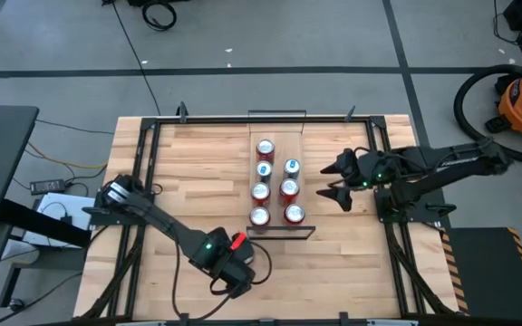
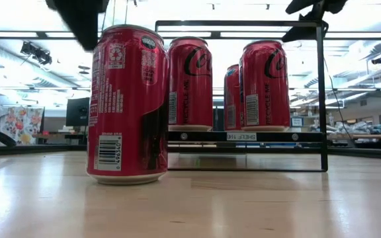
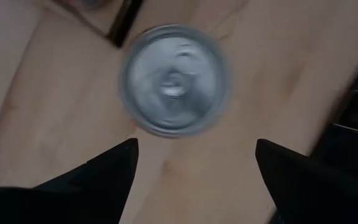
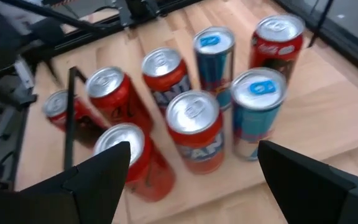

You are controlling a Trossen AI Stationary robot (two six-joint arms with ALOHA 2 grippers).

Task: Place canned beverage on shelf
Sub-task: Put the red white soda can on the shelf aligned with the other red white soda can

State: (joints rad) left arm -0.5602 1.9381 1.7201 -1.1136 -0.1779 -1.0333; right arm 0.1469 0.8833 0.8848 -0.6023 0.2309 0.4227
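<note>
A red canned beverage (image 2: 126, 106) stands upright on the table near its front edge, short of the shelf's near end; the left wrist view shows its silver top (image 3: 174, 79). My left gripper (image 3: 194, 162) hangs open above it, pointing steeply down, with the fingertips beside the can's top and clear of it. In the high view the gripper (image 1: 241, 263) partly covers the can (image 1: 238, 242). The shelf (image 1: 290, 145) in the table's middle carries several upright cans (image 4: 194, 127). My right gripper (image 1: 338, 181) waits open to the shelf's right.
Thin black wire rails (image 2: 323, 99) stand at the shelf's short ends. The cans on the board are red, orange and blue (image 4: 257, 109), in two rows. Bare tabletop (image 1: 352, 263) lies near and right of the shelf. Black frame bars run along the table's sides.
</note>
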